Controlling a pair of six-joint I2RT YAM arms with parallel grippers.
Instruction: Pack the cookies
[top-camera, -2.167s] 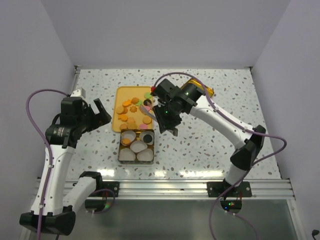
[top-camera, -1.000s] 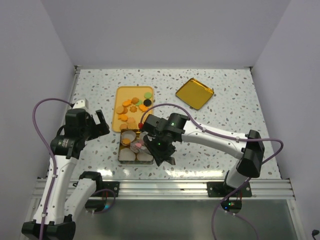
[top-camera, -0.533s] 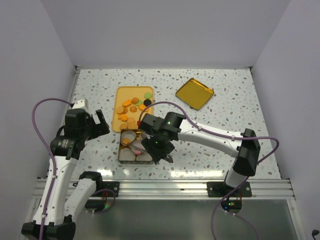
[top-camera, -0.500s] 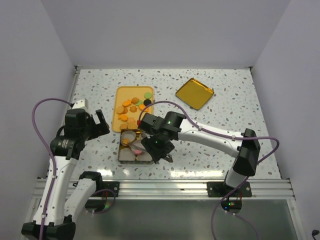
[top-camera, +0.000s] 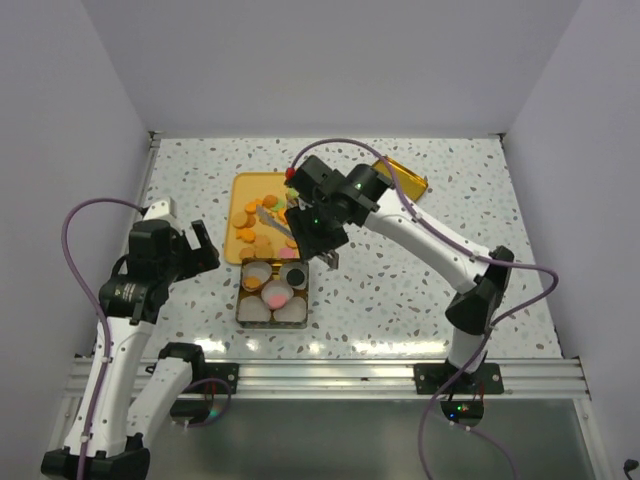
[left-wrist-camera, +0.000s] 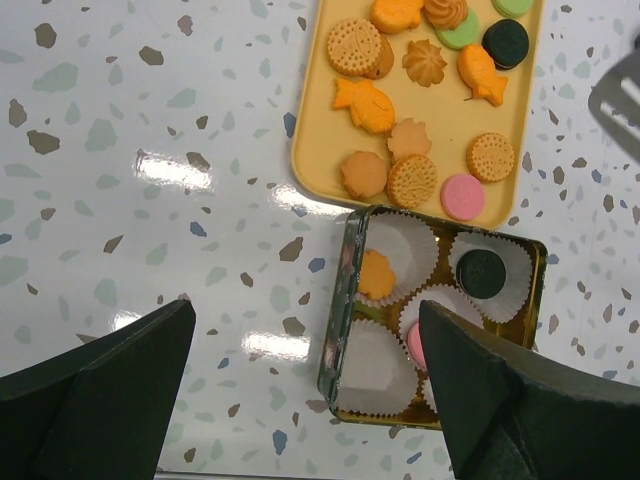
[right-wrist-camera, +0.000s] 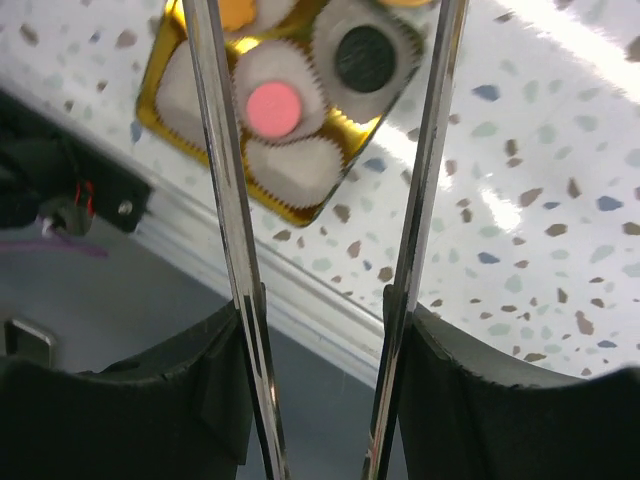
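Cookies (top-camera: 262, 215), mostly orange and tan with two green, a black and a pink one (left-wrist-camera: 462, 196), lie on the orange tray (top-camera: 245, 185), which also shows in the left wrist view (left-wrist-camera: 312, 150). A gold tin (top-camera: 243, 300) with white paper cups (left-wrist-camera: 372, 365) holds an orange cookie (left-wrist-camera: 376, 275), a black cookie (left-wrist-camera: 481, 273) and a pink cookie (right-wrist-camera: 273, 103). My right gripper (top-camera: 300, 238), holding long metal tongs (right-wrist-camera: 225, 200), is raised over the tray's near right corner and the tin. My left gripper (top-camera: 205, 245) is open and empty, left of the tin.
A gold lid (top-camera: 405, 182) lies at the back right, partly hidden by the right arm. The speckled table ends at a metal rail (top-camera: 330, 375) in front. White walls stand on three sides.
My right gripper has lifted from the tin and moved back toward the tray. A pink cookie now lies in the tin's middle cup. The left arm has barely moved.
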